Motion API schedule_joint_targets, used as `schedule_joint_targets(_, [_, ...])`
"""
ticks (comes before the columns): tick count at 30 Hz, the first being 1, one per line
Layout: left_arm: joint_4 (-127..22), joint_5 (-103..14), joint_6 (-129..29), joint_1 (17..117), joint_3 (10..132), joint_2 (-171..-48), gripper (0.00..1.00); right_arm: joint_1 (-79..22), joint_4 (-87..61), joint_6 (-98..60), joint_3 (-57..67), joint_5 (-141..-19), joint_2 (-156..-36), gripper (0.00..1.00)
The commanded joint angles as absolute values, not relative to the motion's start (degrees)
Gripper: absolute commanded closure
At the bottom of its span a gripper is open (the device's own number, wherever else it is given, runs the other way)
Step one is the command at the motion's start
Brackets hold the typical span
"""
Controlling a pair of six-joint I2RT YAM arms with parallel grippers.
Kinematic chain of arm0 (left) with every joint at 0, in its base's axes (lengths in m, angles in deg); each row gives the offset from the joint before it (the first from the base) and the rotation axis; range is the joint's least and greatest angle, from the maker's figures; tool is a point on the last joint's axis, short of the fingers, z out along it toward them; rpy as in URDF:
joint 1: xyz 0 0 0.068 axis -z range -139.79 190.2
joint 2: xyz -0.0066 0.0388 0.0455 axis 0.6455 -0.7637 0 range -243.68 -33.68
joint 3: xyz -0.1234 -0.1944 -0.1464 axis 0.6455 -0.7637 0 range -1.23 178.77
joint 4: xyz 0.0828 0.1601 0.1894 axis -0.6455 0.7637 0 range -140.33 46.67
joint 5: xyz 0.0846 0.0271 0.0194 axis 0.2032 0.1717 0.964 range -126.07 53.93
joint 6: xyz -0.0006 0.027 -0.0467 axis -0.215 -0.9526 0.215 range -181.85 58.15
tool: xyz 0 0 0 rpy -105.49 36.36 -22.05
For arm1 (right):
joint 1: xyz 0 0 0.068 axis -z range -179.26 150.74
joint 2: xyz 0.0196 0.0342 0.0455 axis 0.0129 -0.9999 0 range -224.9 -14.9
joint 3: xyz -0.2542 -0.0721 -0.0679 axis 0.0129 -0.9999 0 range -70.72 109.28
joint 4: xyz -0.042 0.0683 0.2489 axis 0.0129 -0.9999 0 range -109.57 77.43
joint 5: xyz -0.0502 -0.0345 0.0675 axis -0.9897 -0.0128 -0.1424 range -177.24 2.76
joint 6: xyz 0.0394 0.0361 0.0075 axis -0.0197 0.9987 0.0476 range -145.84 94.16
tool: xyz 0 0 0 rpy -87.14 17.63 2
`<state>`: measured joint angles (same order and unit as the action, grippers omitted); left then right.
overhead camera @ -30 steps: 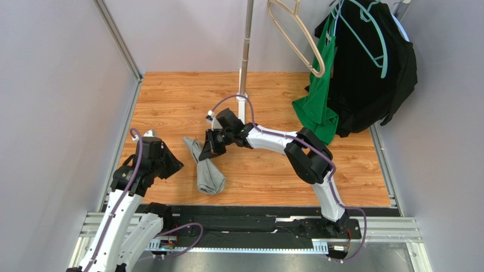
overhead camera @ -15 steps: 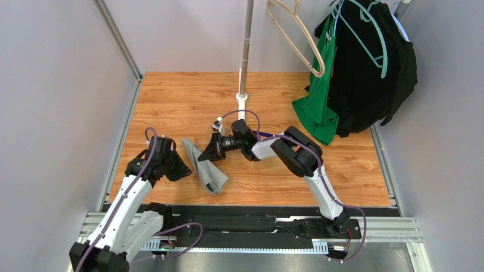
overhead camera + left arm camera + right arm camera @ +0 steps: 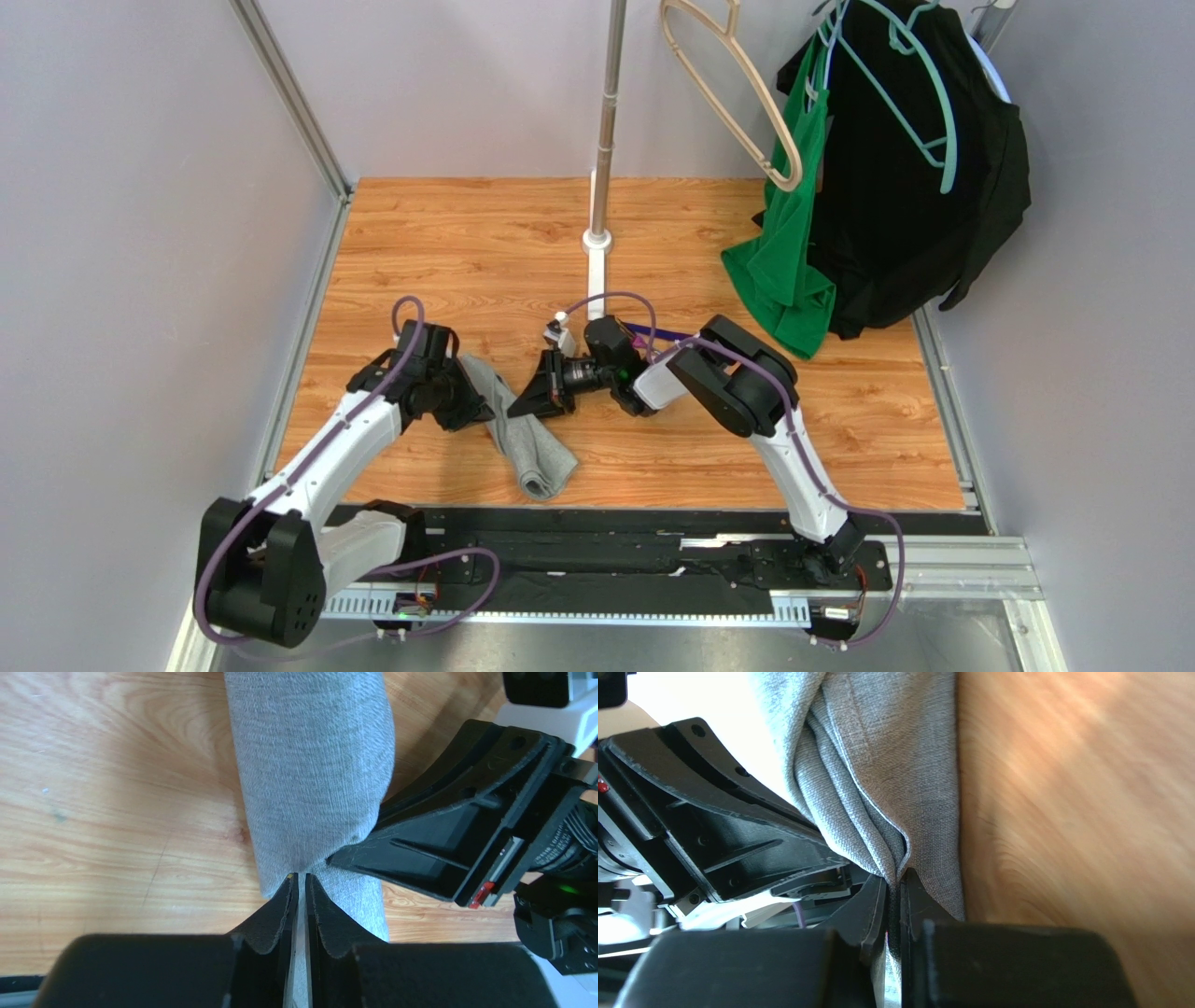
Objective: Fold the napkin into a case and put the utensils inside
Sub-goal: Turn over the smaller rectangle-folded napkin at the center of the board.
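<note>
Napkin (image 3: 528, 445), folded to a narrow layered strip, is laid on the bench (image 3: 463, 238) between the two arms. Its left edge is pinched by the clenched left claw (image 3: 300, 882). The stacked folds on the opposite edge are gripped by the right claw (image 3: 893, 880), apparently so that the layers are kept together while the strip is tightened.

The napkin (image 3: 522, 434) is a heather-grey cloth folded into a long, narrow, layered strip that lies slantwise between the two sets of jaws. The left gripper (image 3: 300, 879) has its jaws drawn almost together on one long edge, partway along the strip. The right gripper (image 3: 892, 876) pinches the opposite edge, where several stacked folds bunch just ahead of its tips. Past both jaws the strip runs on smooth, its edges rounded.
</note>
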<state>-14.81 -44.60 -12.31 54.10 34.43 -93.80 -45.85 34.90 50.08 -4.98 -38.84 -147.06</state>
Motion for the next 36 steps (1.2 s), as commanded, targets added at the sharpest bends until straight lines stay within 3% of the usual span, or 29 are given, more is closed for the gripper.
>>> schedule_joint_targets(1, [-18.43,-45.12,-12.28,56.02,36.12,-96.87,0.87,-45.32,36.83,46.84,-6.55,-40.92,-144.10,0.90])
schedule_joint_targets(5, [-19.22,-43.89,-12.37,56.82,35.60,-96.08,0.87,-44.44,34.81,45.26,-7.52,-40.66,-143.14,0.82])
schedule_joint_targets(12, [-23.17,-46.35,-12.11,58.74,35.95,-101.61,0.87,-42.51,25.41,38.24,-8.93,-41.01,-137.61,0.55])
schedule_joint_targets(16, [-25.63,-46.00,-11.49,60.77,37.35,-104.68,0.87,-41.01,8.61,27.74,-7.62,-41.45,-133.31,0.43])
schedule_joint_targets(22, [-28.70,-48.37,-12.98,62.17,40.96,-109.96,0.85,-38.64,-22.52,6.09,-5.33,-51.71,-122.85,0.40])
schedule_joint_targets(28, [-24.94,-46.62,-12.90,62.53,43.95,-108.76,0.85,-43.37,-28.12,0.17,-3.39,-50.24,-116.15,0.43])
schedule_joint_targets(32, [-20.81,-42.75,-13.51,61.65,45.43,-105.05,0.83,-47.15,-25.15,2.45,-3.48,-46.82,-119.22,0.59])
schedule_joint_targets(36, [-21.50,-46.86,-15.79,58.93,45.70,-108.99,0.84,-49.01,-21.19,4.65,-7.15,-46.47,-120.89,0.69])
